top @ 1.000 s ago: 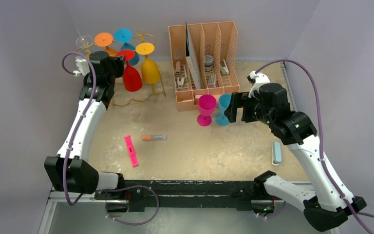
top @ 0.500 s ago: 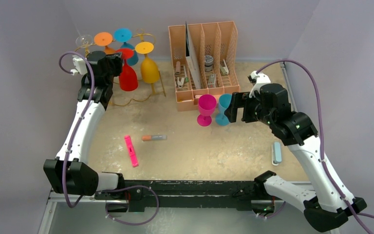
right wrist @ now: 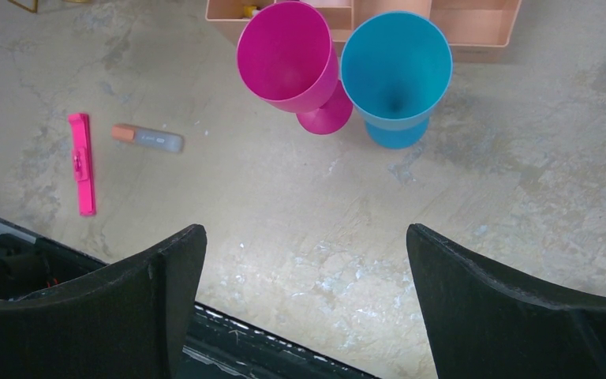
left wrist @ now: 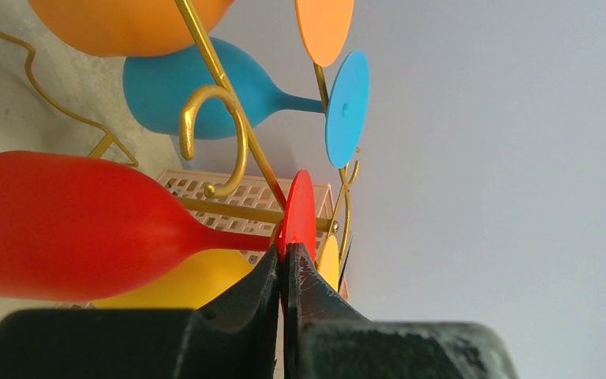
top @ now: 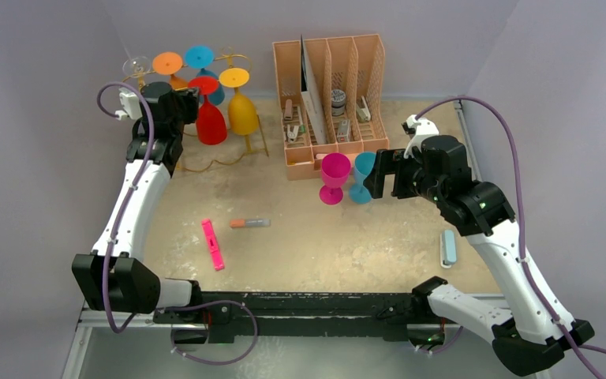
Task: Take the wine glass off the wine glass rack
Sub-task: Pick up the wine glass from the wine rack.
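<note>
The gold wire wine glass rack (top: 262, 142) stands at the back left with several coloured glasses hanging upside down from it. A red wine glass (top: 210, 122) hangs on its near rail. My left gripper (top: 190, 95) is shut on the edge of the red glass's round foot (left wrist: 300, 209), its jaws pinched together on the disc (left wrist: 287, 259). A gold hook of the rack (left wrist: 237, 134) curls just above the stem. My right gripper (top: 375, 175) hovers open and empty (right wrist: 304, 230) beside a magenta glass (right wrist: 288, 59) and a teal glass (right wrist: 394, 67) standing upright on the table.
Orange (top: 168, 65), blue (top: 200, 58), yellow (top: 243, 110) and clear (top: 136, 65) glasses also hang on the rack. A peach desk organiser (top: 331, 95) stands at the back centre. A pink clip (top: 213, 245), an orange-capped marker (top: 250, 223) and a pale blue bar (top: 447, 248) lie on the table.
My left gripper loosened briefly and has closed again on the red glass's foot; the red glass swung slightly to the left. The right arm has not moved.
</note>
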Controlling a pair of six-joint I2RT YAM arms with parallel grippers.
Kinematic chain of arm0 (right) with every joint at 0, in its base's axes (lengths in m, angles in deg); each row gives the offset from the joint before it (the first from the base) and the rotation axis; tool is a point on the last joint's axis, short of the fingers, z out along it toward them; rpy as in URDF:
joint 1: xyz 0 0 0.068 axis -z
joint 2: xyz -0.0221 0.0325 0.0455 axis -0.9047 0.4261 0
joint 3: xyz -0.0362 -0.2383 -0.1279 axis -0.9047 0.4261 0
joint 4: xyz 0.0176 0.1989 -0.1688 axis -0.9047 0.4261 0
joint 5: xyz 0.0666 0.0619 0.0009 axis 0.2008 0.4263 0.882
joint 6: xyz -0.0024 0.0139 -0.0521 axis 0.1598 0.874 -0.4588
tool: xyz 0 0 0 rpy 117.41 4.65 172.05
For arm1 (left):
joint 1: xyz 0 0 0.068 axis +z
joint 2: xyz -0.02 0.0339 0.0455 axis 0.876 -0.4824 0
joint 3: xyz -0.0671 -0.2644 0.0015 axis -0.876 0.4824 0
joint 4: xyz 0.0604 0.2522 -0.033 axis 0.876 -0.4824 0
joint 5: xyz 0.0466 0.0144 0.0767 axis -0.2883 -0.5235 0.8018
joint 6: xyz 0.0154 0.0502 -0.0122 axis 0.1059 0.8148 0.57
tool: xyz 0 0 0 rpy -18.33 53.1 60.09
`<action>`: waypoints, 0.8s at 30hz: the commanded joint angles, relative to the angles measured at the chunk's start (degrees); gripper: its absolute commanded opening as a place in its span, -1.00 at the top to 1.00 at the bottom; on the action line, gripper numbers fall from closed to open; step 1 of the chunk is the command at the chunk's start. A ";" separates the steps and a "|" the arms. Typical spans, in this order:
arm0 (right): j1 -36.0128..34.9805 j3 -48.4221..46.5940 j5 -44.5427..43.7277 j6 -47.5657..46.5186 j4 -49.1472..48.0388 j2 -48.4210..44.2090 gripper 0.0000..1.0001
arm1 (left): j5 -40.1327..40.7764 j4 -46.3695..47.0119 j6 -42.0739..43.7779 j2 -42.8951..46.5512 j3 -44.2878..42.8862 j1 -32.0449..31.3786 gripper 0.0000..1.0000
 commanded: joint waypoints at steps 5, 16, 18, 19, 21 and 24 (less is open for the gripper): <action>0.02 -0.81 -1.27 0.08 0.39 -1.65 -0.98 | -1.86 5.04 -0.77 0.74 0.95 0.72 1.00; 0.03 -1.06 -0.36 0.51 0.24 -1.51 -0.98 | -4.64 6.79 -0.81 4.79 2.63 1.89 1.00; 0.00 -1.15 -0.11 0.70 0.26 -1.44 -0.98 | -4.29 6.29 -0.88 5.73 3.48 1.98 1.00; 0.00 -1.11 -0.09 0.76 0.26 -1.38 -0.98 | -4.04 6.15 -0.99 6.16 3.88 1.99 1.00; 0.03 -1.07 0.00 0.99 0.26 -1.45 -0.98 | -3.88 6.33 -1.08 6.77 4.48 1.99 1.00; 0.01 -1.06 0.09 1.17 0.26 -1.56 -0.98 | -4.48 6.72 -0.94 7.24 4.86 2.06 1.00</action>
